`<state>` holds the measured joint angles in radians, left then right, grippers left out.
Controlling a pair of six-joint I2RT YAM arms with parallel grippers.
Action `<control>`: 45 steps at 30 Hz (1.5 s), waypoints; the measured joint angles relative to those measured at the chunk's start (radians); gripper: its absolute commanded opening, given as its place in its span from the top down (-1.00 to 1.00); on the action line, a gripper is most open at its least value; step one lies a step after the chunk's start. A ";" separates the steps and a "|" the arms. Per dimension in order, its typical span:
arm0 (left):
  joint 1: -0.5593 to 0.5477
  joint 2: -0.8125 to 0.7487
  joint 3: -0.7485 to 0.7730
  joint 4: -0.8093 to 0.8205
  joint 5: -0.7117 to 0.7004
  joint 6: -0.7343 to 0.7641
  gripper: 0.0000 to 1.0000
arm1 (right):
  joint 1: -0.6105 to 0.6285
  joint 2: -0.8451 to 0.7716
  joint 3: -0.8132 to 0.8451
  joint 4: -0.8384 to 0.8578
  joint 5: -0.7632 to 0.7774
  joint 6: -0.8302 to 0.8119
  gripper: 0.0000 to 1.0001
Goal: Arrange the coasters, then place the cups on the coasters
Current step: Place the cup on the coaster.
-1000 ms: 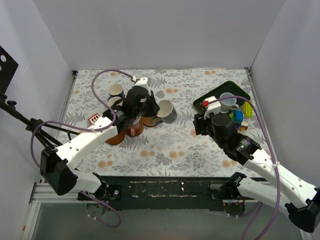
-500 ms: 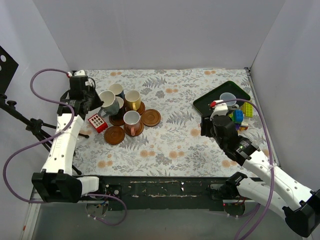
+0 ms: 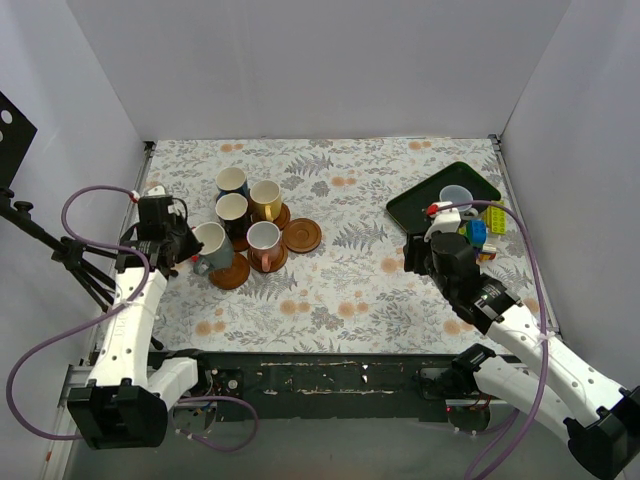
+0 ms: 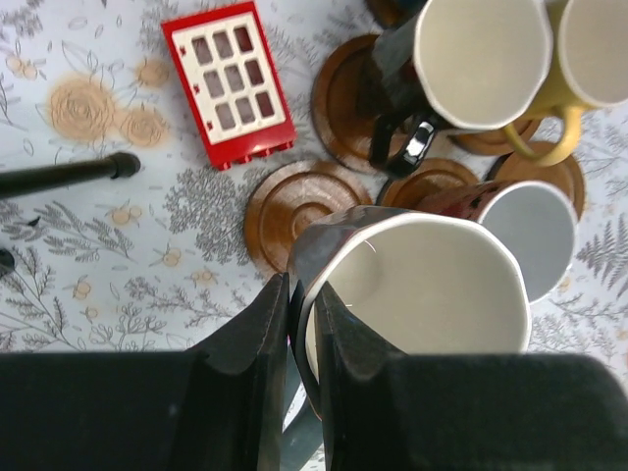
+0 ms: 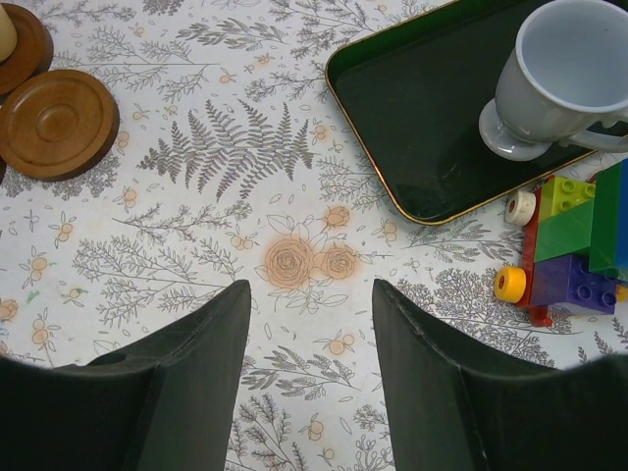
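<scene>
My left gripper is shut on the rim of a grey-blue cup, one finger inside and one outside. The cup hangs upright over the edge of an empty coaster. On other coasters behind stand a dark blue cup, a dark cup, a yellow cup and a pink cup. Another coaster lies empty. A light blue cup stands on the green tray. My right gripper is open over bare cloth.
The dark green tray lies at the right, with colourful toy blocks beside it. A red window block lies left of the coasters. White walls close in the table. A black tripod stands outside the left edge.
My left arm has carried the grey-blue cup from the right of the cup cluster round to its left, over the front-left coaster. The right arm has barely shifted.
</scene>
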<state>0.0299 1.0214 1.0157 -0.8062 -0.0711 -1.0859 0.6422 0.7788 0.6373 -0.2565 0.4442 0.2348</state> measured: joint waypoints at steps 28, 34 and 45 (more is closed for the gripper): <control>-0.003 -0.058 -0.303 0.302 -0.068 -0.085 1.00 | -0.020 -0.014 -0.032 0.044 -0.025 0.031 -0.21; -0.018 -0.025 -0.323 0.313 -0.071 -0.088 1.00 | -0.021 -0.014 -0.034 0.045 -0.025 0.033 -0.21; -0.077 -0.001 -0.323 0.321 -0.110 -0.090 1.00 | -0.026 -0.016 -0.049 0.048 -0.028 0.044 -0.21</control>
<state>-0.0467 1.0206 0.6926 -0.4850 -0.1810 -1.1755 0.6163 0.7631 0.5884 -0.2085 0.4164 0.2787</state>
